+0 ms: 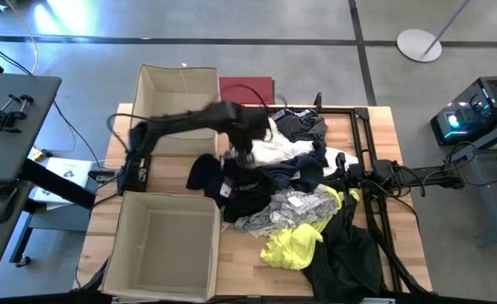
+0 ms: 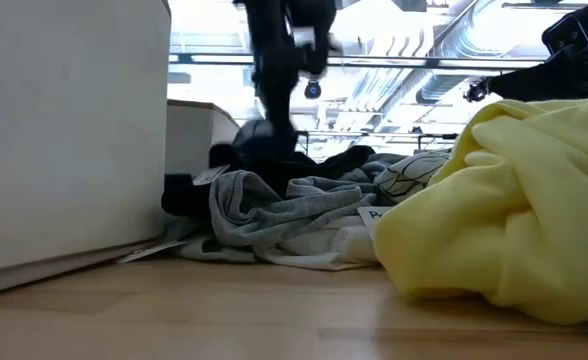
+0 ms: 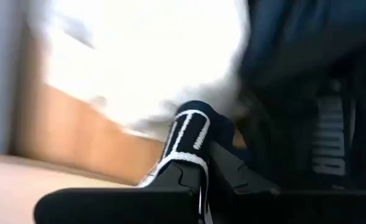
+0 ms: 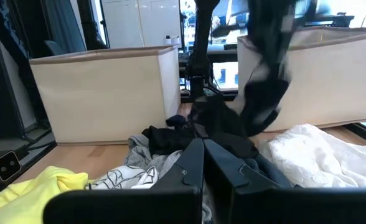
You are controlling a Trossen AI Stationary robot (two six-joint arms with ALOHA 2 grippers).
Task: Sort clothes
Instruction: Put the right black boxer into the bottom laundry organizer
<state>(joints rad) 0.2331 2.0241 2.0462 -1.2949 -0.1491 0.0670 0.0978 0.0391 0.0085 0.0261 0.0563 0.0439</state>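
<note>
Two beige boxes on the table's left side: near box (image 1: 166,245) at the front-left corner, far box (image 1: 175,105) behind it. A dark red rectangle (image 1: 246,89) lies just right of the far box.

Left arm reaches from the left edge across the far box toward table centre. Left gripper (image 1: 243,157) is above the left end of the clothes pile. In the left wrist view the fingers (image 3: 183,177) are pinched tight on a dark garment with white stripe trim (image 3: 192,127). In the right wrist view a black garment (image 4: 265,81) hangs from the left gripper in front of the far box.

Clothes pile runs centre to right: black piece (image 1: 206,173) at its left end beside the boxes, white piece (image 1: 275,148) behind centre, dark navy piece (image 1: 303,125) at the back, grey piece with printed pattern (image 1: 295,207) in the middle, neon yellow piece (image 1: 295,245) front centre, black piece (image 1: 346,257) at front right. Small white tags on the grey piece show lettering, not readable. Vertical white lettering on dark fabric in the left wrist view, blurred, not readable.

Right gripper (image 1: 350,173) sits at the pile's right edge, well above the table. Its fingers (image 4: 192,165) are closed together, nothing held.
</note>
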